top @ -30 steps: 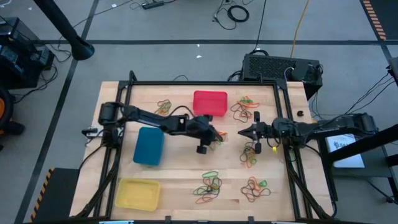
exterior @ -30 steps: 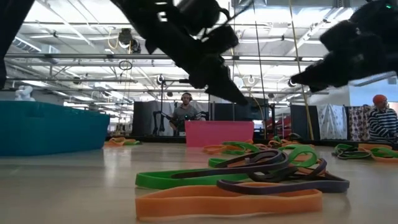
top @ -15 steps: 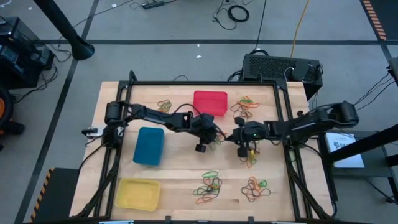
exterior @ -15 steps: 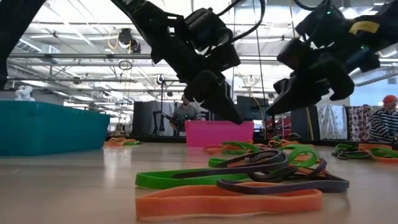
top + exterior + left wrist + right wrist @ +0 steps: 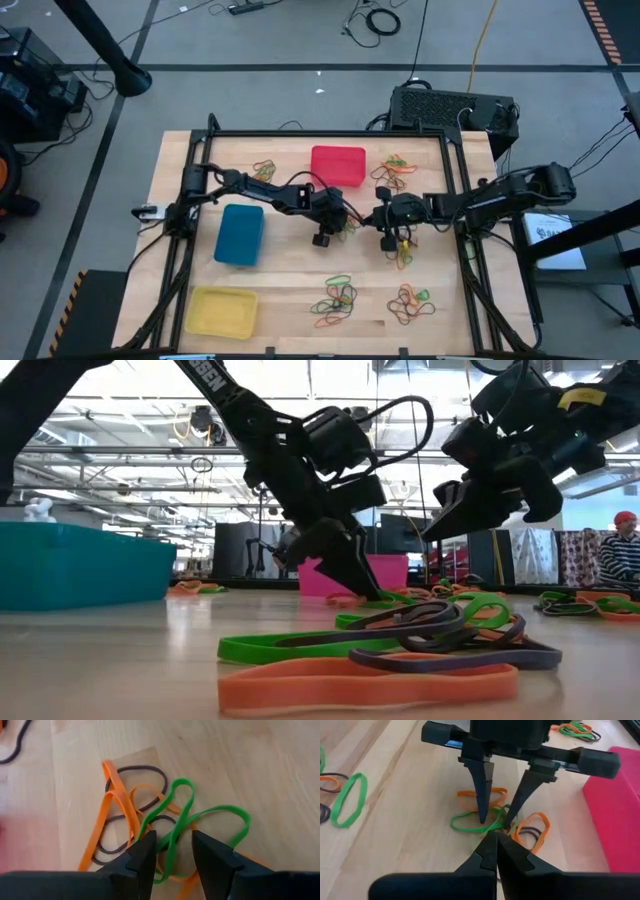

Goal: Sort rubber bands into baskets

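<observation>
L gripper (image 5: 345,570) lowered onto bands (image 5: 165,830).

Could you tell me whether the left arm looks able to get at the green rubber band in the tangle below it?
Probably yes: the left end effector is open, its fingers straddling the green rubber band, with nothing between. The shut right end effector sits close by.

Left arm reaches in from the left to mid-desk, its tool (image 5: 345,219) tipped steeply down, fingers (image 5: 483,795) parted with tips at the desk surface. Right arm extends in from the right, its tool (image 5: 372,219) pinched closed, raised, facing the left tool closely.
</observation>
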